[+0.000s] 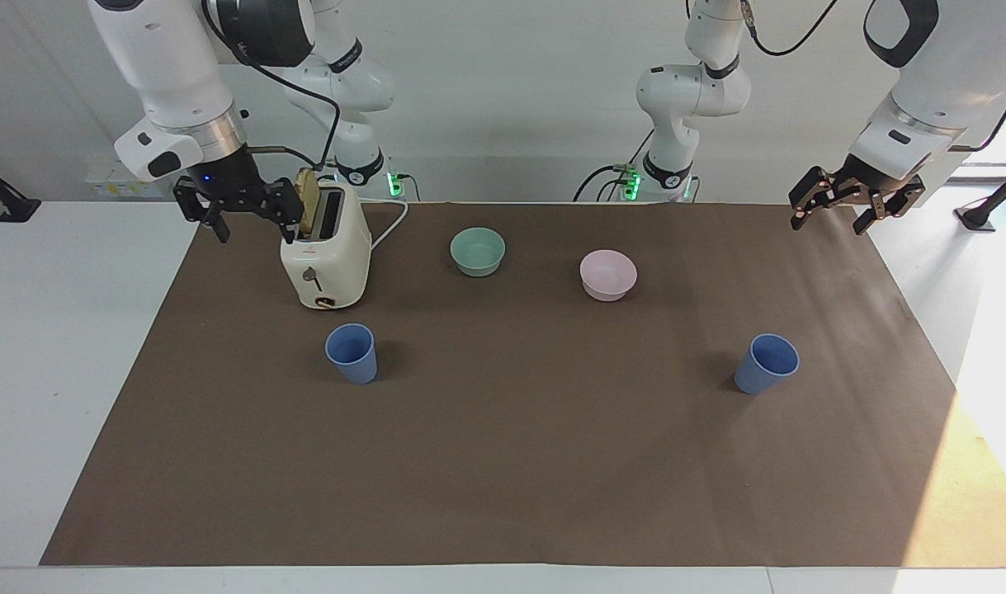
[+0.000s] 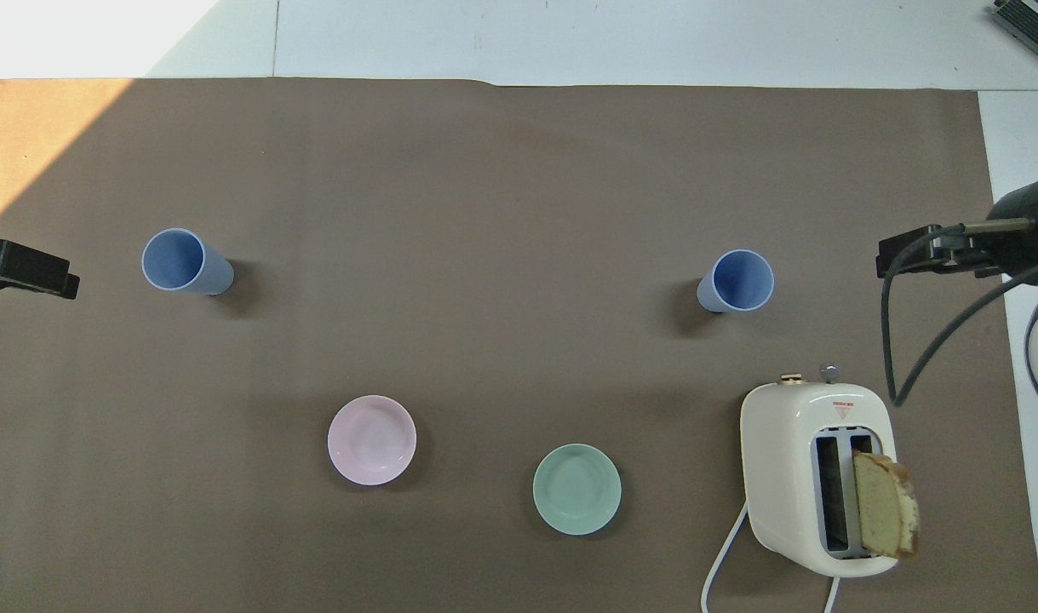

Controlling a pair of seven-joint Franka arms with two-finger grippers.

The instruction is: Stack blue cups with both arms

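No text can be read with certainty. The toaster (image 2: 812, 477) carries a small red triangular sign with a red line above it on its top, but its letters are too small to read.
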